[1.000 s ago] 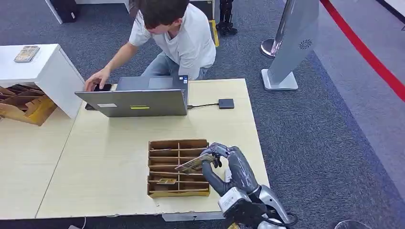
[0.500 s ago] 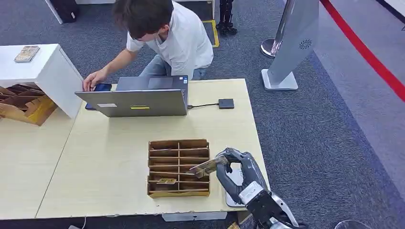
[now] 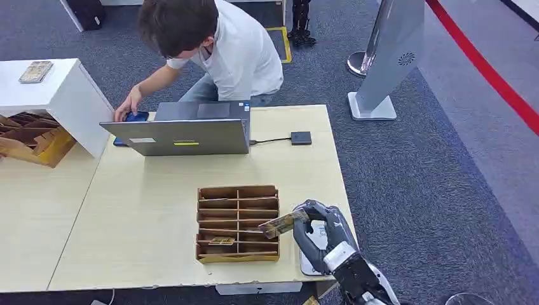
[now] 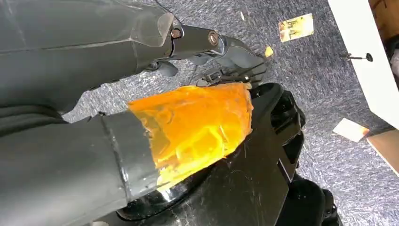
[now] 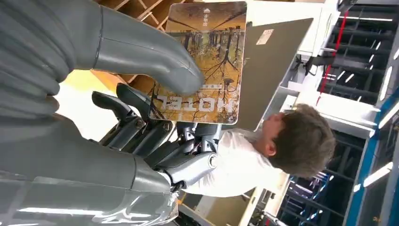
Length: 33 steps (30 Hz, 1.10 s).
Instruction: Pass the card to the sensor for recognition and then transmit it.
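Observation:
My right hand (image 3: 323, 232) pinches a brown hotel card (image 3: 282, 223) between thumb and fingers, above the table's near right corner, just right of the cardboard slot organizer (image 3: 236, 222). In the right wrist view the card (image 5: 202, 61) shows a tree picture and the word HOTEL, with my thumb (image 5: 141, 52) pressed on its face. The sensor (image 3: 300, 138), a small dark square, lies far up the table and is wired to the laptop (image 3: 184, 130). Another card (image 3: 222, 241) lies in a low slot of the organizer. My left hand (image 4: 207, 40) hangs over the carpet, fingers loose, holding nothing.
A person (image 3: 222, 44) bends behind the laptop, one hand on a phone (image 3: 135, 117). A pale flat pad (image 3: 311, 257) lies under my right hand. A white cabinet (image 3: 44, 89) and another cardboard tray (image 3: 28, 136) stand left. A grey kiosk (image 3: 388, 57) stands on the carpet to the right.
My right hand has carried the card to the right, off the organizer's slots and toward the table's right edge. The person has leaned further left over the phone.

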Each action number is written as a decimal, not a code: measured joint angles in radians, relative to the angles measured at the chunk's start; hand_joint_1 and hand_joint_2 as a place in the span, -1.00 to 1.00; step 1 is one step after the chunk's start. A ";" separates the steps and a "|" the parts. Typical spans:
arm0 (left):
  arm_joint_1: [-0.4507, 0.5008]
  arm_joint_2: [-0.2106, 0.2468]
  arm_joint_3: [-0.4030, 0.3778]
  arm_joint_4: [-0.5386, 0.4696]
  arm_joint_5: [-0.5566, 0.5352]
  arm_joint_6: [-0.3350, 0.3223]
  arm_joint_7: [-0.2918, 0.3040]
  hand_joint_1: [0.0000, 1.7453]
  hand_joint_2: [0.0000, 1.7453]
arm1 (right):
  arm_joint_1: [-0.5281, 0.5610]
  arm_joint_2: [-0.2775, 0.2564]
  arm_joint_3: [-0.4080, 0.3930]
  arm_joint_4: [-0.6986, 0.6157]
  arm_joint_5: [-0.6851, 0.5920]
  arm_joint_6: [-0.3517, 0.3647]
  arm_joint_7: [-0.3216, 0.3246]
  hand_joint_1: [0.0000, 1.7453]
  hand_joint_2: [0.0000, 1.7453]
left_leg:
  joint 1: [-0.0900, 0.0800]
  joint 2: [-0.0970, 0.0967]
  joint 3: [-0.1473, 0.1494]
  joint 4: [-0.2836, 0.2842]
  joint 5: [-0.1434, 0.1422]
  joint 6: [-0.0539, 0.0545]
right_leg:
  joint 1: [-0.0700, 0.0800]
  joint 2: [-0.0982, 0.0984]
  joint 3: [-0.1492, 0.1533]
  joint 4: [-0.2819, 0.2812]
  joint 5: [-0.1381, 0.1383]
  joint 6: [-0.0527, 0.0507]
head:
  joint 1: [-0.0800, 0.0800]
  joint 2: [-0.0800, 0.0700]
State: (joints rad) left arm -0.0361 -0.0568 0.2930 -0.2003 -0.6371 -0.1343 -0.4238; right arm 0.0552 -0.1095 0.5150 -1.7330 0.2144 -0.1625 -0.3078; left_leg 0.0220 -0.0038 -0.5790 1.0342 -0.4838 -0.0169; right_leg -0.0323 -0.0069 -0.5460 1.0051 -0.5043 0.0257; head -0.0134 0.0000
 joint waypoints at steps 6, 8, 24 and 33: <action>0.008 0.000 0.002 0.000 0.007 0.006 -0.008 -1.00 -1.00 | 0.038 0.000 -0.028 0.000 -0.029 -0.003 0.004 1.00 1.00 | 0.000 0.000 0.000 0.000 0.000 0.000 | 0.000 0.000 0.000 0.000 0.000 0.000 | 0.000 0.000; 0.013 0.000 0.003 0.000 0.009 0.006 -0.010 -1.00 -1.00 | 0.055 0.000 -0.037 0.002 -0.037 -0.005 0.005 1.00 1.00 | 0.000 0.000 0.000 0.000 0.000 0.000 | 0.000 0.000 0.000 0.000 0.000 0.000 | 0.000 0.000; 0.024 0.000 0.006 0.000 0.015 0.009 -0.025 -1.00 -1.00 | 0.093 0.000 -0.050 0.069 -0.050 0.002 0.047 1.00 1.00 | 0.000 0.000 0.000 0.000 0.000 0.000 | 0.000 0.000 0.000 0.000 0.000 0.000 | 0.000 0.000; 0.025 0.000 0.012 0.000 0.015 0.008 -0.031 -1.00 -1.00 | 0.091 0.000 -0.045 0.108 -0.035 -0.002 0.061 1.00 1.00 | 0.000 0.000 0.000 0.000 0.000 0.000 | 0.000 0.000 0.000 0.000 0.000 0.000 | 0.000 0.000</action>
State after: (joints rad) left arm -0.0106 -0.0572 0.3048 -0.2003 -0.6218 -0.1263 -0.4551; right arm 0.1458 -0.1099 0.4704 -1.6251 0.1793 -0.1640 -0.2464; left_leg 0.0220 -0.0038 -0.5791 1.0341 -0.4839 -0.0169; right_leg -0.0323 -0.0070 -0.5460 1.0051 -0.5044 0.0257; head -0.0133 0.0000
